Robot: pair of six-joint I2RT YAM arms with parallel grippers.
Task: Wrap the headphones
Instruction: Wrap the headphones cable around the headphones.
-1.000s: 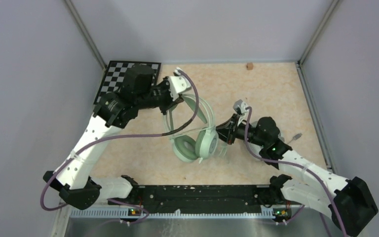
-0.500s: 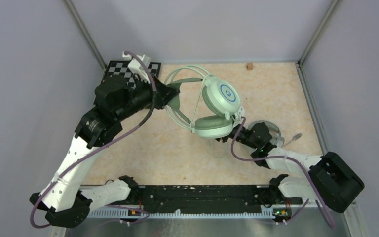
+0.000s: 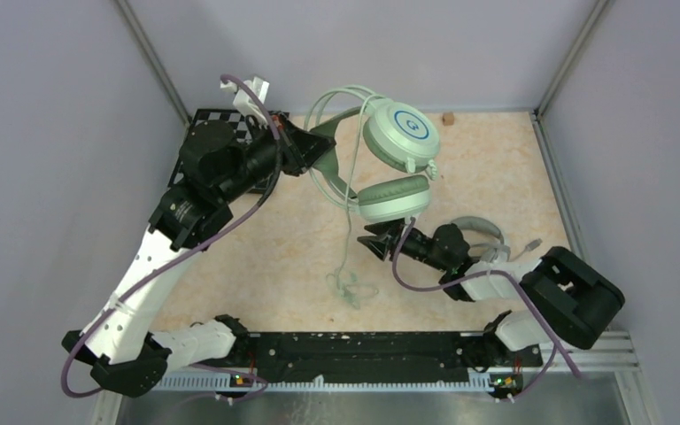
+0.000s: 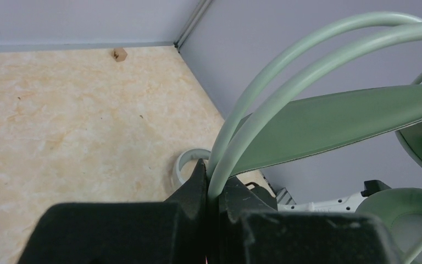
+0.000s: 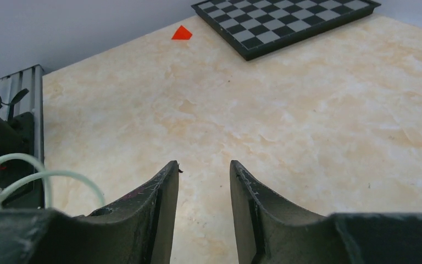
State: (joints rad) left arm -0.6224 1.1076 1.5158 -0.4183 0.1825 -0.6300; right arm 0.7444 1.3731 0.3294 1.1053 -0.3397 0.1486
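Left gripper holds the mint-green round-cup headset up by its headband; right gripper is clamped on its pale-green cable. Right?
No. The right gripper is open and empty, the pale-green cable off to its side, as the right wrist view shows. The rest stands.

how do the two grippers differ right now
The left gripper is shut on the green headphones, pinching the headband; the right gripper is open and holds nothing. The left gripper is raised, with the headphones hanging off the table; the right gripper sits low over it. Both have black fingers.
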